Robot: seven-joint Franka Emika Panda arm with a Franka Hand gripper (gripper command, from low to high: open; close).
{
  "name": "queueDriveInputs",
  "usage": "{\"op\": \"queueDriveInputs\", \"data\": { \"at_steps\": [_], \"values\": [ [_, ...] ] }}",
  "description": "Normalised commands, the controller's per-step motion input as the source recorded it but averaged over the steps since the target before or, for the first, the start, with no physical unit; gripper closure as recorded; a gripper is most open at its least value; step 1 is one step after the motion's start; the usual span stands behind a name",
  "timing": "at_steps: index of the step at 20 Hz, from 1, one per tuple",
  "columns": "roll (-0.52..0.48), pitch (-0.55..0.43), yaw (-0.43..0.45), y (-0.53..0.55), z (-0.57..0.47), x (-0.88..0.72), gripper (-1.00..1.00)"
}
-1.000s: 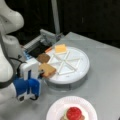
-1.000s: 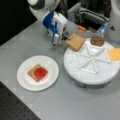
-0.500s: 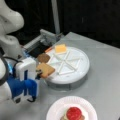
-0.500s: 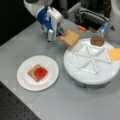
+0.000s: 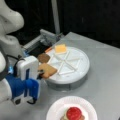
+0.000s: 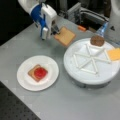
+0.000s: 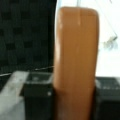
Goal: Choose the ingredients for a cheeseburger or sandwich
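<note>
The gripper (image 6: 55, 30) is clamped on a brown toast square (image 6: 65, 36); the wrist view shows the slab (image 7: 76, 62) edge-on, standing tall between the two dark fingers (image 7: 37, 92), which press on its flat faces. In both front views the toast sticks out sideways from the fingertips, held level and clear of the table, just off the rim of the white divided tray (image 6: 82, 75). In a front view the gripper (image 5: 40, 73) sits at the tray's near left edge with the toast (image 5: 47, 70) overlapping the rim. The relation that matters is between this held piece and the sandwich (image 6: 37, 73) on the white paper plate (image 6: 25, 82): the plate lies nearer the camera and to the right of the gripper in that view, well apart from it, with bare grey table (image 6: 62, 105) between. The stack there shows a toast base with a red round on top; any green piece is hidden. Of the other ingredients, the dark brown patty (image 6: 97, 40) and the yellow-orange cheese square (image 6: 114, 53) rest in separate tray compartments on the far right, away from the gripper.
</note>
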Motion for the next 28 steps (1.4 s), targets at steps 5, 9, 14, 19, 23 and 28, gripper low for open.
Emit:
{"op": "queueDriveInputs", "data": {
  "at_steps": [5, 9, 14, 19, 23, 28],
  "values": [
    [-0.375, 0.174, 0.124, 0.04, 0.37, 0.27, 1.0],
    [-0.407, 0.17, 0.09, 0.04, 0.31, 0.24, 1.0],
    [-0.377, 0.132, 0.046, 0.06, 0.22, 0.24, 1.0],
    [-0.354, 0.089, 0.03, 0.04, 0.12, 0.25, 1.0],
    [-0.317, 0.075, 0.041, 0.01, 0.06, 0.23, 1.0],
    [-0.332, 0.043, 0.079, -0.03, -0.03, 0.3, 1.0]
  ]
}}
